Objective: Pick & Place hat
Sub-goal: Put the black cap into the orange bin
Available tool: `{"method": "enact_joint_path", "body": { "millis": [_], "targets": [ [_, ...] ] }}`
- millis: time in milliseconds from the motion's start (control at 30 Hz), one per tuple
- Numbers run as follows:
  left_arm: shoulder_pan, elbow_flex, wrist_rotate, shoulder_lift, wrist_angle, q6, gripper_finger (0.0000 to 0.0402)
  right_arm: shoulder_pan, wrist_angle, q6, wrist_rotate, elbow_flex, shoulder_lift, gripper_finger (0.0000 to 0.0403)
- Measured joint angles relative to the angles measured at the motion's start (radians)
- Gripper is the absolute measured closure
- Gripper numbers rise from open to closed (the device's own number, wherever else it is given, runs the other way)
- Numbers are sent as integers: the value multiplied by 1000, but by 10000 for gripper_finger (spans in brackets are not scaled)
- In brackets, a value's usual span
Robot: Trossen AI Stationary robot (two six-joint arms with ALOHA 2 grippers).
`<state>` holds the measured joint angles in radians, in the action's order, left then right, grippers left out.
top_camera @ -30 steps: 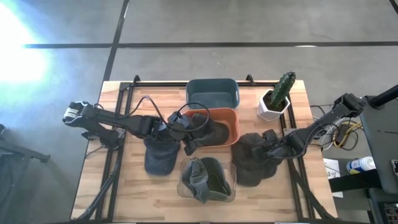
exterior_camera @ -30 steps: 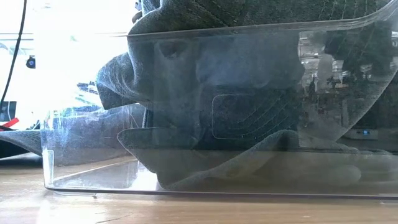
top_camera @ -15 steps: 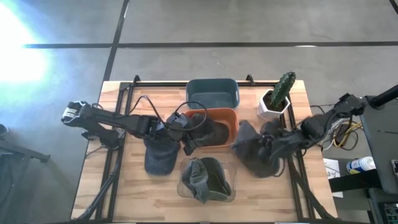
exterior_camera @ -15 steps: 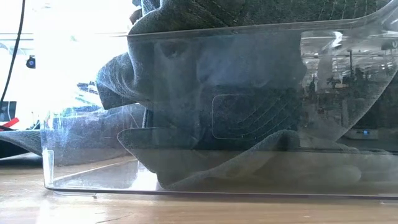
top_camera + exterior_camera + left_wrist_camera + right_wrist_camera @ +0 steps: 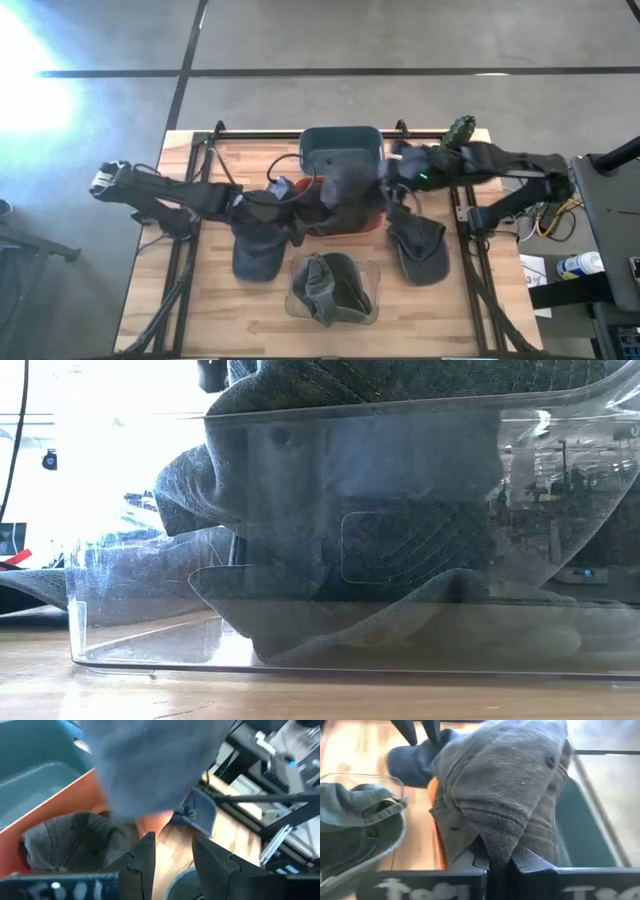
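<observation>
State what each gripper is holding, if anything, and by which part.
The right gripper is shut on a grey hat, pinching a fold of its cloth. The left gripper is open and holds nothing.

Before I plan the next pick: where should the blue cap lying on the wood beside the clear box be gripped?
Judging by its pose, take the blue cap by its brim, from above: it lies flat, free of the clear box.

grey concrete floor [image 5: 420, 35] with dark seams, glare at left
</observation>
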<state>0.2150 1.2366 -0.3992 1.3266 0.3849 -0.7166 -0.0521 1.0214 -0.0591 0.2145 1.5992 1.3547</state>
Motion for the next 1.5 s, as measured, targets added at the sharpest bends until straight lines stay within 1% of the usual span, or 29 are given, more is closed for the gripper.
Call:
{"method": "enact_joint_path", "body": {
  "millis": [33,100,267,367,467,600,733,833,967,1067,1267,1400,1500],
  "targets": [
    [6,0,-9,-8,-4,-5,280,27,-10,31,-41,4,23,394],
    [21,0,-48,-24,-25,-26,280,68,-17,102,-81,7,70,394],
    [86,0,-193,-83,-26,-37,280,132,-39,213,-198,7,178,394],
    [129,0,-271,-110,-22,-34,280,151,-45,259,-219,7,245,394],
    [161,0,-327,-126,1,-33,280,167,-85,296,-238,6,305,394],
    [183,0,-353,-132,54,-52,280,178,-102,328,-291,6,373,394],
    [186,0,-354,-132,125,-93,280,181,-77,331,-291,6,447,393],
    [186,0,-354,-132,177,-110,280,186,-79,322,-291,5,493,384],
    [186,0,-354,-132,235,-129,280,187,-77,276,-290,5,541,361],
    [186,0,-355,-132,284,-148,280,187,-76,243,-267,5,547,333],
    [186,0,-354,-132,390,-206,280,186,-38,177,-190,19,512,262],
    [186,0,-354,-132,418,-208,280,186,33,152,-182,41,477,217],
    [185,0,-353,-132,479,-225,280,177,57,140,-185,43,447,194]
  ]
}}
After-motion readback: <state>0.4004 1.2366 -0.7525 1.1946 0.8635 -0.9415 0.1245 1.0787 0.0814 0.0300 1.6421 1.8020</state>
